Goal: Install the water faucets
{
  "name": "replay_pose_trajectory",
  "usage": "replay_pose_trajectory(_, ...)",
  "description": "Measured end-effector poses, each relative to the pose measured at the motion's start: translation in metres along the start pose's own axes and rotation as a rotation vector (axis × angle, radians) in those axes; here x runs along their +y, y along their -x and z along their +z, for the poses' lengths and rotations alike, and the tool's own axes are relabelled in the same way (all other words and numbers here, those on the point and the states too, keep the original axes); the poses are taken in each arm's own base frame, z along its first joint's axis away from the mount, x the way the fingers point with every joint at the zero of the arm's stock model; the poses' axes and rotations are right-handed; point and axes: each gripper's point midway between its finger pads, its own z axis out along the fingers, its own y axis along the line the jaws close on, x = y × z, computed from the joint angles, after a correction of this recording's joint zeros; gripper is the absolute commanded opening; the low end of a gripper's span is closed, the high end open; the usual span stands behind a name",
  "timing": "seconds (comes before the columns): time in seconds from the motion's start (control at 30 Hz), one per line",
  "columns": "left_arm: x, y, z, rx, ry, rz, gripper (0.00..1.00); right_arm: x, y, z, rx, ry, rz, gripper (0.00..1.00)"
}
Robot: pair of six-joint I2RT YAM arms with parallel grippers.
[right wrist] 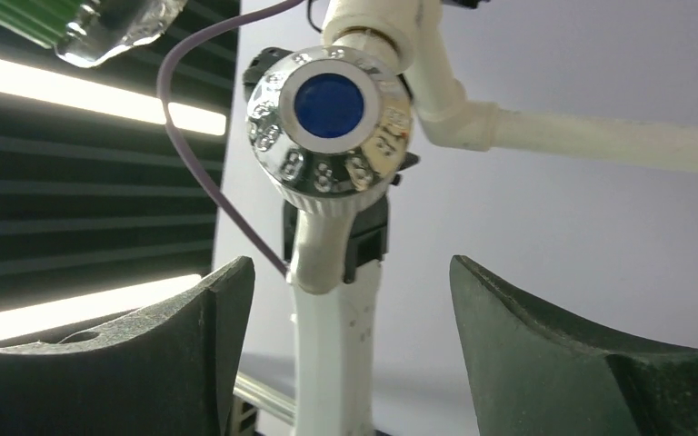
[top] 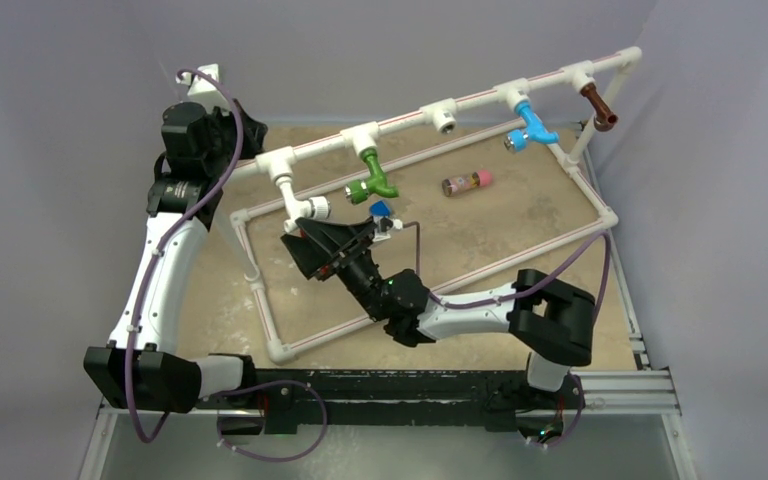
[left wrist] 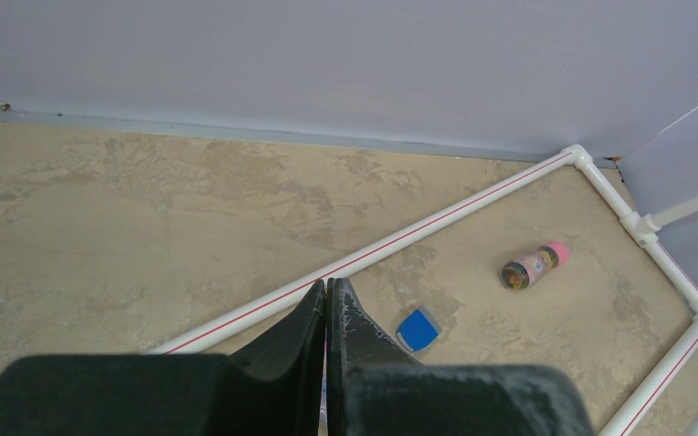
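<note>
Right gripper (right wrist: 347,272) is standing open, holding nothing, just below the white bent plastic faucet (right wrist: 329,109), which is sitting on the leftmost fitting. Left gripper (left wrist: 327,313) is sitting shut, empty. Green plastic faucet (top: 372,178), blue plastic faucet (top: 532,128) and brown plastic faucet (top: 598,108) are hanging installed. One bare white T-fitting (top: 446,120) between the green and blue ones is probably awaiting a faucet.
</note>
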Motion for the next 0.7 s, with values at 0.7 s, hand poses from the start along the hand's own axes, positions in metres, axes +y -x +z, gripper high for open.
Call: replay_pose_trajectory(0.7, 0.008, 0.002, -0.001, -0.003, 0.019, -0.005, 0.00, 0.029, 0.039, -0.061, 0.004, -0.009, -0.794, 0.78)
